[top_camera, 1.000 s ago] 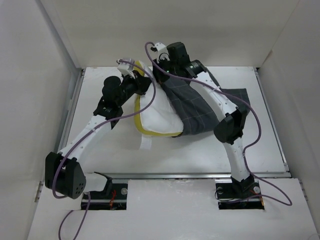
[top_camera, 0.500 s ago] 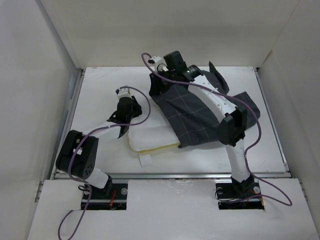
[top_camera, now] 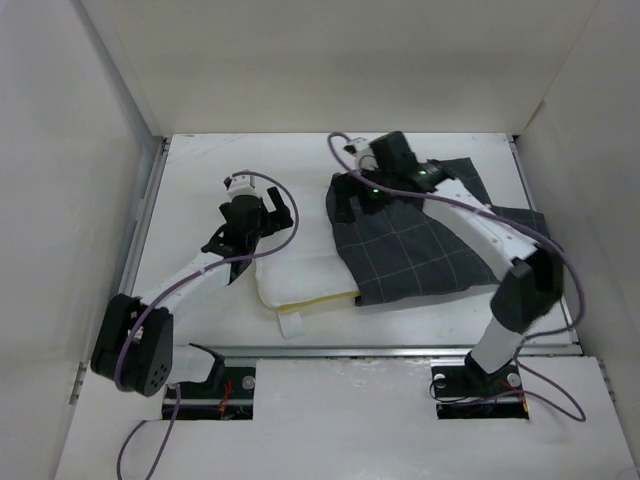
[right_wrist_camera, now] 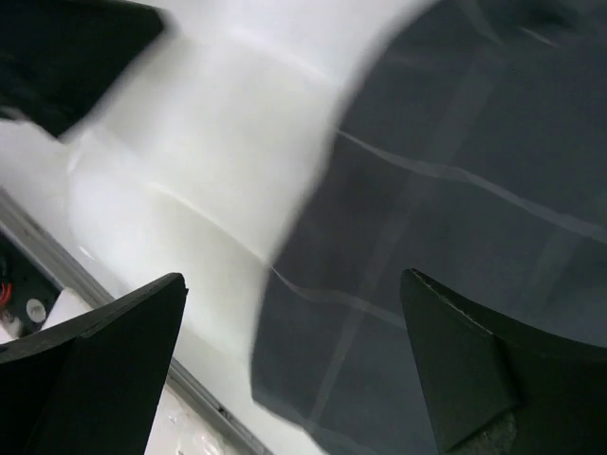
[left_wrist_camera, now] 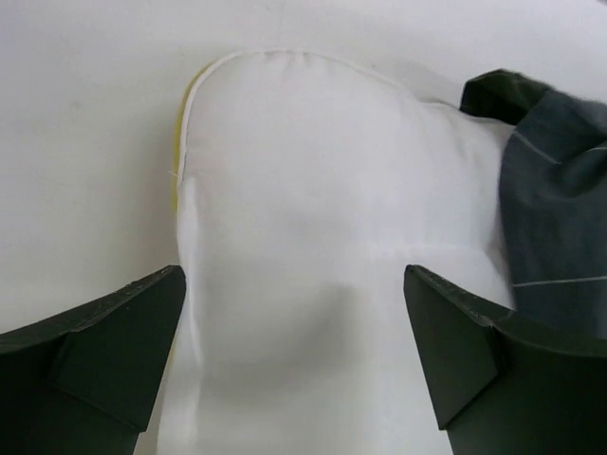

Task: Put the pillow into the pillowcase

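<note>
Pillow [top_camera: 300, 272]: lies flat on the table [top_camera: 200, 170], near the middle. Its left part is bare, with the yellow edge [top_camera: 325, 296] and the tag [top_camera: 292, 322] on the near side. 1 second ago it was lifted and folded between the 2 grippers; now nothing is touching it.

Pillowcase [top_camera: 415, 250]: spreads flat to the right and overlaps the pillow's right part. Whether that part is inside the mouth or only under the cloth cannot be told. Half a second ago its far left corner was still pulled up; now it has dropped.

Left gripper [top_camera: 275, 208]: jaws wide apart and empty. It hangs just above the pillow's far left end, having pulled back and then reached out again.

Right gripper [top_camera: 350, 205]: jaws wide apart and empty. It hovers over the pillowcase's left edge, further right than half a second ago.

Meaning for the task: both holds are released, so the stuffing is paused and looks about half done. The next move likely needs a fresh grip on the mouth and a push on the bare end.
</note>
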Robot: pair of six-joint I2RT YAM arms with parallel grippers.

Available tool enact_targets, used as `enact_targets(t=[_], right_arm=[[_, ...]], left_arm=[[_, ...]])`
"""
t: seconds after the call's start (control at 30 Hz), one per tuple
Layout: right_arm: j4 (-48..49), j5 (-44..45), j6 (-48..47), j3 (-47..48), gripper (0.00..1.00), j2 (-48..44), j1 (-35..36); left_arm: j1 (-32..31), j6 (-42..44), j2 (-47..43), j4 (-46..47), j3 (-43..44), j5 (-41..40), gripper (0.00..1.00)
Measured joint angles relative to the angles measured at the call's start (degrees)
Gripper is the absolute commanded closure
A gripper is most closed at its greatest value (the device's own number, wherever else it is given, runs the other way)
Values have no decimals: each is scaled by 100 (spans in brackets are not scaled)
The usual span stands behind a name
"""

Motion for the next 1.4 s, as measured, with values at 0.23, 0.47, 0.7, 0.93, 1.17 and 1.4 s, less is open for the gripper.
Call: enact_targets(t=[0.23, 0.47, 0.7, 0.93, 1.17, 1.4], right_arm=[[326, 417, 820, -2647, 0, -2455, -1495], [284, 485, 1410, -4234, 0, -2785, -1762], [1047, 227, 1578, -3322, 0, -1191, -1987], [1735, -52, 1141, -885, 0, 509, -2179], [1906, -42, 772, -1473, 0, -540, -2184], [1875, -337, 555, -2977, 0, -1565, -2184]], left_arm=[[-313, 378, -1106, -503, 13, 70, 0], [-892, 1082, -994, -748, 136, 774, 0], [-1379, 1602, -852, -1091, 339, 817, 0], [-2120, 2015, -841, -1510, 544, 577, 0], [-2544, 2247, -90, -1978, 664, -306, 0], [-2645, 2540, 1609, -2072, 1392, -1443, 42]])
